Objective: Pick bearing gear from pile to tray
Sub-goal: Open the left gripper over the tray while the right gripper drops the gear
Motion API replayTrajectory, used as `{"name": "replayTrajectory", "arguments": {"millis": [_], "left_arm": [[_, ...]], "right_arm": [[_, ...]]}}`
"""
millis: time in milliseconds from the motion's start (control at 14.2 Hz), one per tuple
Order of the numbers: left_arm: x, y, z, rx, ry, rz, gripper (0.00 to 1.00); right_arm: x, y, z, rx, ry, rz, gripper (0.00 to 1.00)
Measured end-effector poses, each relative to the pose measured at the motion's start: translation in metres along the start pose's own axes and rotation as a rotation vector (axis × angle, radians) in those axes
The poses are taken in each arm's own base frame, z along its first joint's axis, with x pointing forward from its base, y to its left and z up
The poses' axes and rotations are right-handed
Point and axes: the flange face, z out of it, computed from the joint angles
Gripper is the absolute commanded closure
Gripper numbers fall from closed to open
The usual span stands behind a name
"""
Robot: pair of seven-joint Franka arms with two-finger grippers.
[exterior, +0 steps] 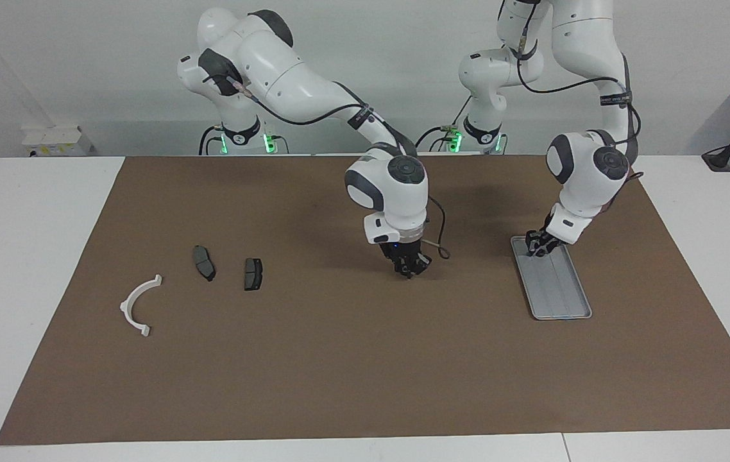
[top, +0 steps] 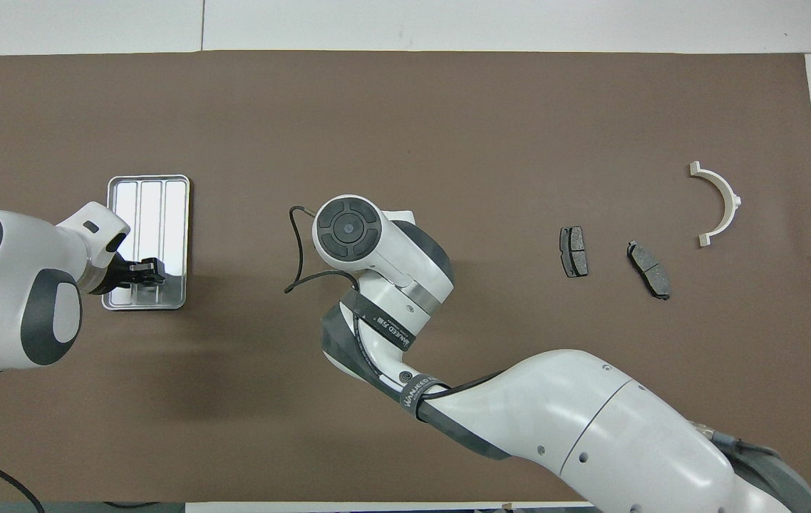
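The pile lies toward the right arm's end of the mat: a white half-ring bracket (exterior: 127, 307) (top: 725, 196) and two dark grey brake-pad pieces (exterior: 204, 262) (exterior: 253, 274) (top: 574, 251) (top: 649, 269). No tiny black round parts show. The silver tray (exterior: 560, 295) (top: 152, 199) lies toward the left arm's end. My left gripper (exterior: 537, 247) (top: 145, 271) is low over the tray's end nearest the robots. My right gripper (exterior: 411, 269) points down close to the mat at mid-table, between pile and tray; in the overhead view its own hand hides it.
A brown mat (exterior: 339, 359) covers most of the white table. A thin black cable (top: 295, 249) loops off the right arm's wrist over the mat. Stands and boxes sit off the table's ends.
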Motion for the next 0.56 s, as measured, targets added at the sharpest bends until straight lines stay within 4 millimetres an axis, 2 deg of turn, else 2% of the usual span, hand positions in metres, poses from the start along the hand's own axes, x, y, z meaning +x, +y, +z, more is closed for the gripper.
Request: {"name": "replayTrajectory", "arguments": {"millis": [71, 141, 282, 424, 494, 565], "left_arm": [[0.006, 0.000, -0.014, 0.002, -0.011, 0.000, 0.00], [0.012, 0.001, -0.037, 0.004, -0.031, 0.000, 0.00], [0.022, 0.002, -0.100, 0.011, -0.070, 0.000, 0.00], [0.025, 0.007, -0.152, 0.012, -0.077, 0.003, 0.00], [0.026, 0.017, -0.163, 0.010, -0.068, -0.006, 0.00], [0.025, 0.038, -0.164, 0.009, -0.061, -0.035, 0.00]], "right_arm": [[0.000, 0.000, 0.000, 0.000, 0.000, 0.000, 0.00], [0.000, 0.000, 0.000, 0.000, 0.000, 0.000, 0.00], [0.004, 0.000, -0.002, -0.001, 0.003, 0.006, 0.00], [0.023, 0.001, -0.010, -0.006, 0.011, 0.031, 0.00], [0.040, 0.004, -0.017, -0.018, 0.017, 0.039, 0.00], [0.060, 0.008, -0.027, -0.029, 0.024, 0.019, 0.00]]}}
